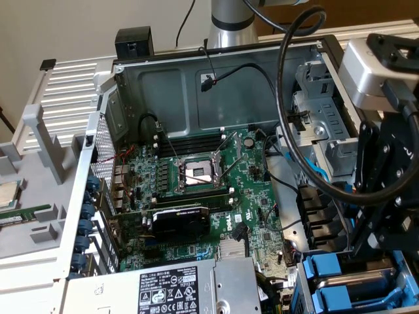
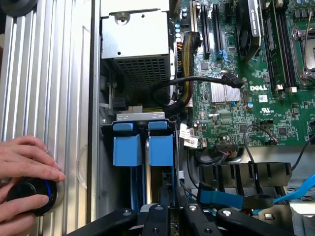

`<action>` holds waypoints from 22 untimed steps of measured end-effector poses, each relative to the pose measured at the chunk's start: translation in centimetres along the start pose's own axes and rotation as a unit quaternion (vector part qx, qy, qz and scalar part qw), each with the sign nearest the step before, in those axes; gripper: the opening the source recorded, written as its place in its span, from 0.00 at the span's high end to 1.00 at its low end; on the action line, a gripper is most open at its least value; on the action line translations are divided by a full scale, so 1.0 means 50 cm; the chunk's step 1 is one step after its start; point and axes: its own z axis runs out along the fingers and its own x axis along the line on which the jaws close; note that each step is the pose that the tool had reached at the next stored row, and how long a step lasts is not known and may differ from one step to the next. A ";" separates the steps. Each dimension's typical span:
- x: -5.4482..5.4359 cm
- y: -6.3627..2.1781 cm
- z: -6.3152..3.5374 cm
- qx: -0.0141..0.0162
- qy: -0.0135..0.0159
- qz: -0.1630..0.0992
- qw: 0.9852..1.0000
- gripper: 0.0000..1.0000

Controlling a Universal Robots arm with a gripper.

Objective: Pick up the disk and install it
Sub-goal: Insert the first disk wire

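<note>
Disk (image 1: 325, 266) (image 2: 161, 150): stands on edge in the drive bay (image 2: 140, 116), with the end of its blue frame showing. A second blue carrier (image 1: 329, 302) (image 2: 130, 150) sits just beside it in the same bay, and a thin metal strip runs between the two.

Position, exterior view: the bay lies at about 4 o'clock from the CPU socket (image 1: 196, 171) and at 3 o'clock from the power supply (image 1: 177, 288) (image 2: 135, 34).

Claw (image 1: 370, 252) (image 2: 174, 199): hangs over the bay, at roughly 1 o'clock from the disk in the exterior view. It is clenched, tips drawn close together at the edge of the disk's blue frame. Whether they pinch the frame or only touch it, I cannot tell.

Case: open, motherboard (image 1: 222, 196) (image 2: 256, 108) exposed. Graphics card (image 1: 182, 222) sits at 6 o'clock from the socket. A black cable (image 1: 285, 118) loops across the case at 2 o'clock from the socket.

Wrist view: a hand (image 2: 24, 172) rests on a ribbed metal surface (image 2: 54, 73) outside the case, cupped around a black knob (image 2: 30, 195) with a blue ring. A blue cable (image 2: 224, 199) lies near the claw, beside the bay.

Exterior view, 9 o'clock from the socket: a square silver chip (image 1: 6, 194) lies on a grey tray (image 1: 39, 235), well apart from the disk.
</note>
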 end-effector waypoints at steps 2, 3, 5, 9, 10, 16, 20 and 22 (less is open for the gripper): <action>0.000 0.000 0.001 0.000 0.000 0.000 1.000 0.83; 0.000 0.000 0.001 0.000 0.000 0.000 1.000 0.83; 0.000 0.000 0.001 0.000 0.000 0.000 1.000 0.83; 0.000 -0.002 0.001 0.000 0.000 0.000 1.000 0.83; 0.000 -0.003 0.001 0.000 0.000 0.000 1.000 0.83; 0.000 -0.003 0.001 0.000 0.000 0.000 1.000 0.83; 0.000 -0.003 0.001 0.000 0.000 0.000 1.000 0.83; 0.000 -0.003 0.002 0.000 0.000 0.000 1.000 0.83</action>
